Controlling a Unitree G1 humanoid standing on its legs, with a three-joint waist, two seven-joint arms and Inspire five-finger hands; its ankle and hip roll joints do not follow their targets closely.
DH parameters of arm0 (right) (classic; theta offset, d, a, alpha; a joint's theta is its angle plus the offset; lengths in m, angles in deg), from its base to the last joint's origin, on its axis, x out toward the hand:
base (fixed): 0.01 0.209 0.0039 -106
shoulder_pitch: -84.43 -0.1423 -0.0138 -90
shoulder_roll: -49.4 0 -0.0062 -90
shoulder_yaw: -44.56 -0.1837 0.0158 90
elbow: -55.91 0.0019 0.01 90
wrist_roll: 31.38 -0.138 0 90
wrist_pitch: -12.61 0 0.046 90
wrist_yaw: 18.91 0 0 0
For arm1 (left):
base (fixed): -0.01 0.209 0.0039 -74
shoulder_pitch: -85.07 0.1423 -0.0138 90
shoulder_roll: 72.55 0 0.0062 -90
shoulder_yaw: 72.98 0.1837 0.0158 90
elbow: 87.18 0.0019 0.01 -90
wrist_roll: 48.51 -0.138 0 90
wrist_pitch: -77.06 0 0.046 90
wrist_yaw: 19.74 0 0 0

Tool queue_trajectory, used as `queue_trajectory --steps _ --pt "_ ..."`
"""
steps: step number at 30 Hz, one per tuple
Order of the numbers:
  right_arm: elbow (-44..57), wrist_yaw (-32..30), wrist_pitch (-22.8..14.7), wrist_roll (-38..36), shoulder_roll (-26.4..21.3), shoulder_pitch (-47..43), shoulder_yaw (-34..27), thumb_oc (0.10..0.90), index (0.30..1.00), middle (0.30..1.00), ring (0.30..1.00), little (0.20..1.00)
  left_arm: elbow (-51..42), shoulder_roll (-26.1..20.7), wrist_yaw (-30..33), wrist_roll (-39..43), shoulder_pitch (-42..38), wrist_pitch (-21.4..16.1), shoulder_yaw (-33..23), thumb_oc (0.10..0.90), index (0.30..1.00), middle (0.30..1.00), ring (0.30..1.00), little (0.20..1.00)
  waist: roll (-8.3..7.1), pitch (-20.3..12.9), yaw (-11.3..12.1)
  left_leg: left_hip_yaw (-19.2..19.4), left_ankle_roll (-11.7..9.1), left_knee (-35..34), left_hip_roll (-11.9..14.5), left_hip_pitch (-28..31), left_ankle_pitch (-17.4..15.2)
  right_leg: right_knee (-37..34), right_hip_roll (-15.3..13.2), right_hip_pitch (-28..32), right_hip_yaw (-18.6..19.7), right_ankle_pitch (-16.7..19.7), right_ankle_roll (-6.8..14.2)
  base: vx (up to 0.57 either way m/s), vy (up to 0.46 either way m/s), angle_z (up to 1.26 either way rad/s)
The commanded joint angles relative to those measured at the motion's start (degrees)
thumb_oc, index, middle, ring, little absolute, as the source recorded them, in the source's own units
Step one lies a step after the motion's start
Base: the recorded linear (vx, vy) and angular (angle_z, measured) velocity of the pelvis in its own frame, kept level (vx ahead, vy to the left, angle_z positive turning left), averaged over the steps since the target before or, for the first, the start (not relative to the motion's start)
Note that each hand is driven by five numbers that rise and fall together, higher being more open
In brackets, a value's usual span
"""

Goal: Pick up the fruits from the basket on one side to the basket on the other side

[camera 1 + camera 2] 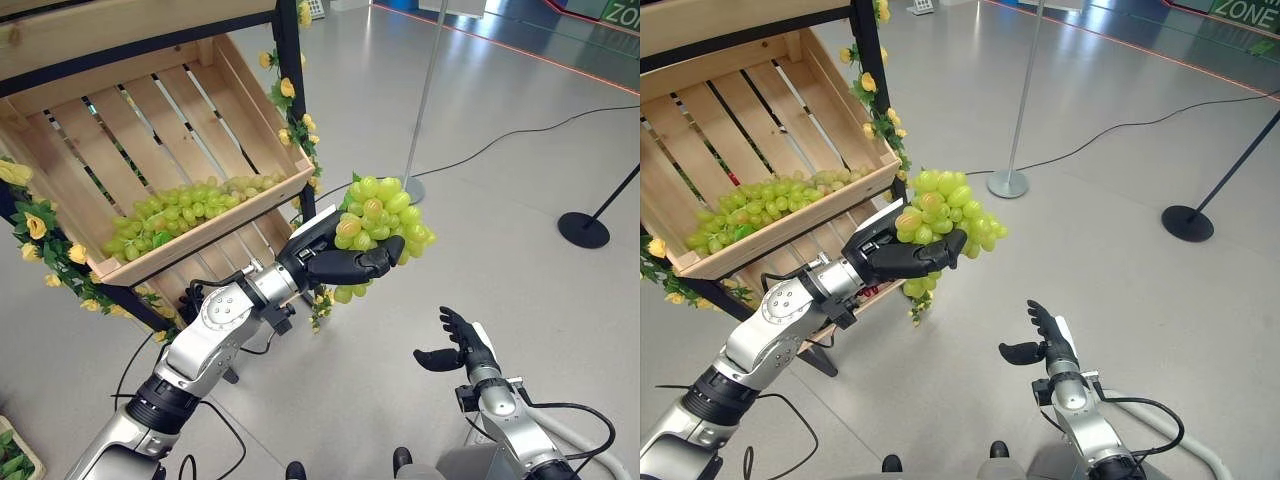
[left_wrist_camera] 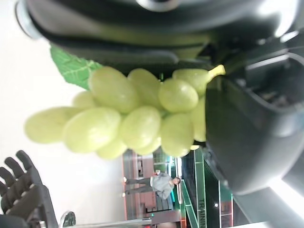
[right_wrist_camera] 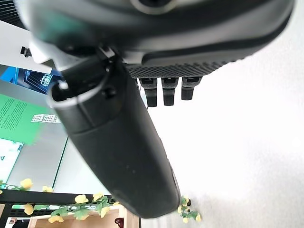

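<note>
Grape bunch [image 1: 378,214] held clear of crate [image 1: 268,201].
Left hand [image 1: 335,258] fingers curled around bunch; right hand [image 1: 462,340] near, fingers relaxed, empty.

Left hand [image 2: 237,128] closed round a bunch of green grapes [image 2: 133,118]; a green leaf [image 2: 71,66] showed beside it. Right hand [image 2: 21,185] nearby, a person [image 2: 159,183] far behind.

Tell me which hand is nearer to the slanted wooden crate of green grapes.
Left. The left hand, holding a bunch of green grapes, is just off the wooden crate's front corner; the right hand hangs open, lower and farther right.
</note>
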Motion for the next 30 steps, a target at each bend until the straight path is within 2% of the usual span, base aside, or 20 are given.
queue_trajectory --steps 1,7,12,17,24,30 --pt "3.45 -1.35 -2.97 1.70 -2.09 -4.77 0.71 0.800 0.900 0.900 0.900 0.900 -4.31 3.20 -0.76 5.52 -4.78 -9.09 -6.40 0.400 0.300 0.300 0.300 0.300 0.41 -5.80 2.18 -3.37 -0.28 0.22 0.27 -0.48 -2.29 0.37 0.95 0.27 -3.83 0.84 -2.18 0.00 0.000 0.00" --pt "2.24 -1.46 -2.24 2.66 -0.06 -3.83 1.50 0.800 0.900 0.900 0.900 0.900 -9.62 2.63 -0.85 9.64 -4.84 -10.43 -9.40 0.400 0.300 0.300 0.300 0.300 0.66 -6.32 2.84 -4.04 -0.58 0.22 0.38 -0.61 -2.54 0.27 0.66 0.78 -4.57 0.39 -2.11 0.00 -0.002 0.02" --pt "1.41 -1.80 -1.67 2.72 0.78 -3.49 2.20 0.800 0.900 0.900 0.900 0.900 -12.39 0.71 4.52 7.52 -4.69 -14.29 -12.67 0.400 0.300 0.300 0.300 0.300 0.51 -6.70 4.02 -4.72 -0.90 0.22 0.58 -0.70 -2.53 0.08 0.54 1.28 -5.37 0.01 -2.17 0.00 -0.023 0.05" --pt "0.79 -2.27 -1.32 2.98 1.16 -3.00 2.40 0.800 0.900 0.900 0.900 0.900 -13.18 -0.97 9.09 6.39 -3.69 -14.96 -16.87 0.400 0.300 0.300 0.300 0.300 0.41 -7.04 5.28 -5.34 -1.09 0.22 0.69 -1.10 -2.33 0.08 0.47 1.42 -6.16 -0.28 -2.20 -0.01 -0.018 0.06" --pt "-1.11 -3.20 -0.69 2.94 1.65 -3.24 3.29 0.800 0.900 0.900 0.900 0.900 -13.15 -6.12 17.23 3.25 -3.77 -14.13 -22.11 0.400 0.300 0.300 0.300 0.300 0.72 -7.47 7.34 -6.60 -1.41 0.22 0.60 -1.97 -1.80 0.08 0.25 1.52 -7.53 -0.52 -2.17 -0.02 -0.014 0.12" --pt "-2.45 -4.13 -0.88 2.35 1.91 -3.66 4.38 0.800 0.900 0.900 0.900 0.900 -10.11 -9.75 21.17 4.27 -3.75 -10.43 -24.31 0.400 0.300 0.300 0.300 0.300 1.30 -7.57 8.65 -7.26 -1.56 0.22 0.43 -2.57 -1.30 0.08 0.12 1.58 -8.61 -0.54 -2.18 -0.02 -0.005 0.10"
